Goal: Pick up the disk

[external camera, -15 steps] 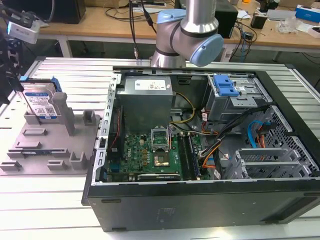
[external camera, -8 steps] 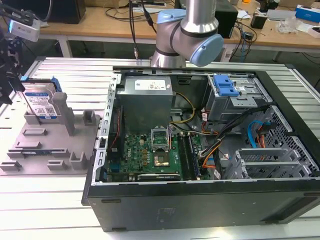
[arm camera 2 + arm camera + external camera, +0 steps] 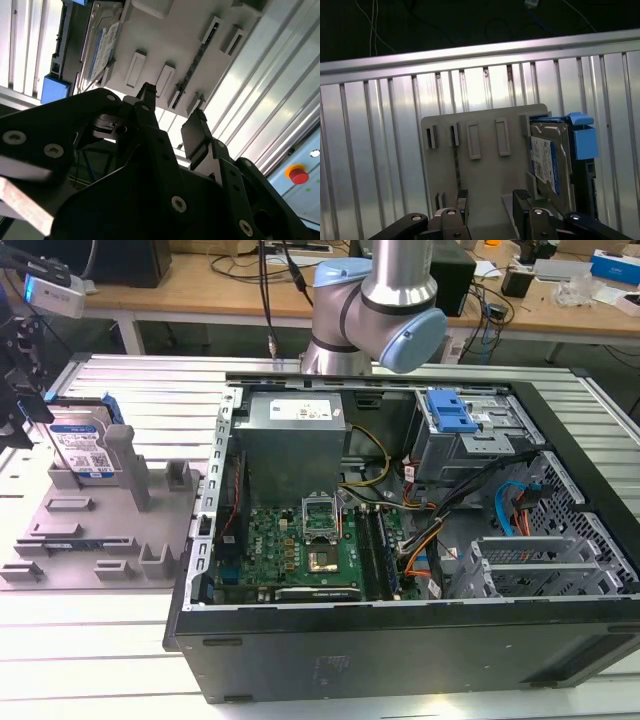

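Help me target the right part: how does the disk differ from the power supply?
The disk is a thin slab with blue side rails; the power supply is a bulky plain box. The disk stands on edge outside the case; the power supply sits inside. Both are grey metal with labels.

Finds holder plate [image 3: 110, 510] on tabletop [image 3: 90, 640], at the exterior view's left of computer case [image 3: 400, 660]. Finds disk [image 3: 82, 448] upright in plate's rear slot. Notes power supply [image 3: 295, 440] inside case, behind motherboard [image 3: 285, 540].
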Tool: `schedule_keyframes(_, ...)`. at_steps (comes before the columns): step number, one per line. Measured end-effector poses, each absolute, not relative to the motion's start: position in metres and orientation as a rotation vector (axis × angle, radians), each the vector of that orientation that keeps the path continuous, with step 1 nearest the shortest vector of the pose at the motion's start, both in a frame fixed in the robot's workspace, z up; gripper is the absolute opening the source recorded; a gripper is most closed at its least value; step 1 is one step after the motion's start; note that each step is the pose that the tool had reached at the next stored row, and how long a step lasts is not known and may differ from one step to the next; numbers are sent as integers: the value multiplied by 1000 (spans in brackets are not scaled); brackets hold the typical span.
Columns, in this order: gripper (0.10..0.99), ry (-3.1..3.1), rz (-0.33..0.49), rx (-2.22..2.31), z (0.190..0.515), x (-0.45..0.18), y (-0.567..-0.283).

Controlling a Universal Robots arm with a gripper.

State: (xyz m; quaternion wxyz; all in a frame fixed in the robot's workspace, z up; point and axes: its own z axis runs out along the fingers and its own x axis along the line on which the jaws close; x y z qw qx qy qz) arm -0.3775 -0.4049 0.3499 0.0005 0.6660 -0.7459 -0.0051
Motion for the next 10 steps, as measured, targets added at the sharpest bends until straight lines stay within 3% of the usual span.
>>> schedule_keyframes(10, 482, -2306, -16, 2132, 350, -377, -399)
